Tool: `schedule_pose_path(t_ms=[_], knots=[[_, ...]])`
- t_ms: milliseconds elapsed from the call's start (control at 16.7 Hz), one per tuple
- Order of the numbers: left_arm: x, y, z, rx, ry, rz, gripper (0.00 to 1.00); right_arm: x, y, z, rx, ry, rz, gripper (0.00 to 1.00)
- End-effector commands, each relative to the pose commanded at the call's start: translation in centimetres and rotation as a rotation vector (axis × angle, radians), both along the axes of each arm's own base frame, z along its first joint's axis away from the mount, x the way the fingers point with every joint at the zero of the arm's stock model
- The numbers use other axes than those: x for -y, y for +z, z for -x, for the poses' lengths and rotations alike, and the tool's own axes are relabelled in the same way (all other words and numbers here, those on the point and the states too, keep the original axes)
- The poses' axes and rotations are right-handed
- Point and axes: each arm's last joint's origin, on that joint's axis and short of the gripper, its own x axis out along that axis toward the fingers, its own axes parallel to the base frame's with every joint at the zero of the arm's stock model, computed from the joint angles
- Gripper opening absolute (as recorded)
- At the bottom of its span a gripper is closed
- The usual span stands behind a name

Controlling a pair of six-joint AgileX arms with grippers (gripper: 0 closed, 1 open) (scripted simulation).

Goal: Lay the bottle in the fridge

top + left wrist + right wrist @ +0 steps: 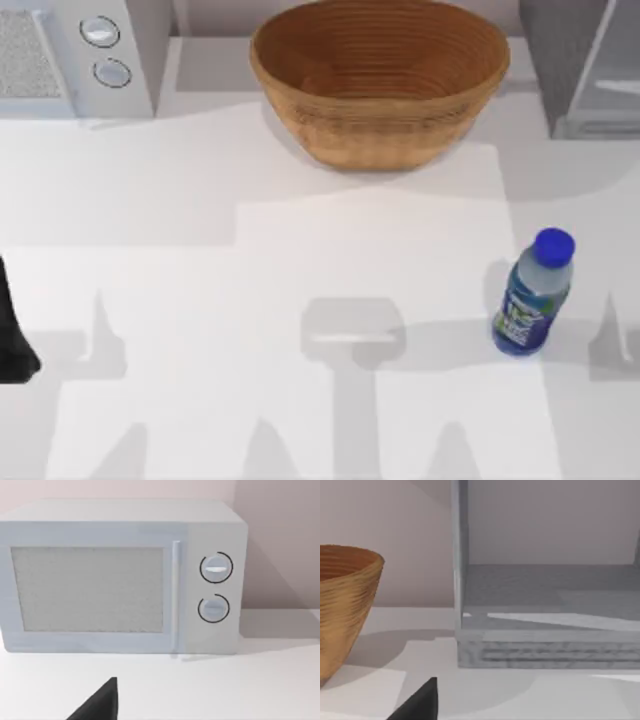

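The small clear plastic bottle with blue cap [534, 293] stands untouched on the white bench [250, 300], right side, before the grey boxy fridge [580, 60]. We judge reaching comes first; how open our claws are, we cannot tell.

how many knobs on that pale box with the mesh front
2, both on the box's front beside the mesh: upper knob, and lower knob right under it. The box stands at the table's far left.
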Motion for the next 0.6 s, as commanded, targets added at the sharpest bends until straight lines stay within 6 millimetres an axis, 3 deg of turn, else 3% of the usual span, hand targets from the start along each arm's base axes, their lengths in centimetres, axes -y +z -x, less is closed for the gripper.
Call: schedule_pose_path(t_ms=[300, 600], knots=[[0.0, 0.0, 0.0, 0.000, 0.000, 0.000, 1.00, -0.1, 0.1, -0.4, -0.002, 0.026, 0.004, 1.00], [0.0, 0.0, 0.0, 0.000, 0.000, 0.000, 1.00, -0.3, 0.3, -2.1, -0.022, 0.140, 0.031, 1.00]])
